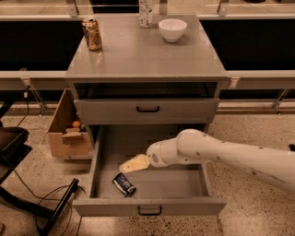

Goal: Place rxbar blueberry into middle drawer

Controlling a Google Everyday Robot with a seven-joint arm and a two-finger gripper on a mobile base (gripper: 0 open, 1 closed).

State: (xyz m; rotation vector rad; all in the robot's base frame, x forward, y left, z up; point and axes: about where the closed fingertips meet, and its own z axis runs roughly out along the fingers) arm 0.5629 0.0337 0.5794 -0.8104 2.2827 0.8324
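The rxbar blueberry (123,184), a small dark blue-black bar with white markings, lies flat on the floor of the middle drawer (179,183), towards its front left. The drawer is pulled wide open. My gripper (130,164), with pale yellow fingers, hangs just above and slightly right of the bar, inside the drawer, apart from the bar. It is open and empty. My white arm reaches in from the right.
The drawer above (147,110) is closed. On the cabinet top stand a gold-brown soda can (92,33), a white bowl (173,29) and a bottle (145,9). A cardboard box (69,136) sits left of the cabinet, with a black frame and cables (27,203) beside it.
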